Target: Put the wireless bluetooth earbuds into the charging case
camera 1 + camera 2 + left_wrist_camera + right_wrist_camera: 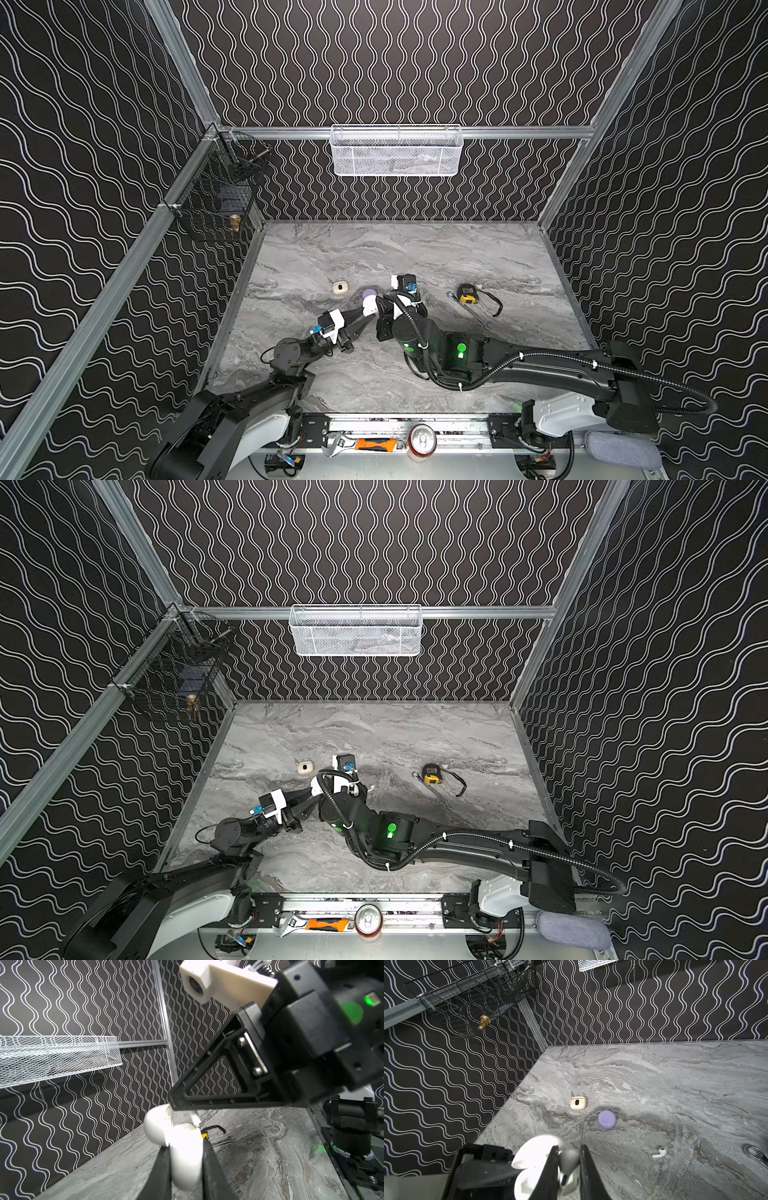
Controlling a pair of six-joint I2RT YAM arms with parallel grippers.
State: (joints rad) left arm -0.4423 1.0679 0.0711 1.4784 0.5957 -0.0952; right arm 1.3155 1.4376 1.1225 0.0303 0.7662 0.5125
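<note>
Gripping open charging case [187,1167] in left hand [184,1145]; pinching one earbud [568,1164] over it in right hand [569,1147]; leaving second earbud [658,1152] on desk [675,1084].

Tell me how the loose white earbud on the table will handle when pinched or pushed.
The earbud looks glossy and rounded, so it may slip from a pinch. Lying on its side with a stem, it would probably pivot, not roll, if pushed. Tiny: likely light.
</note>
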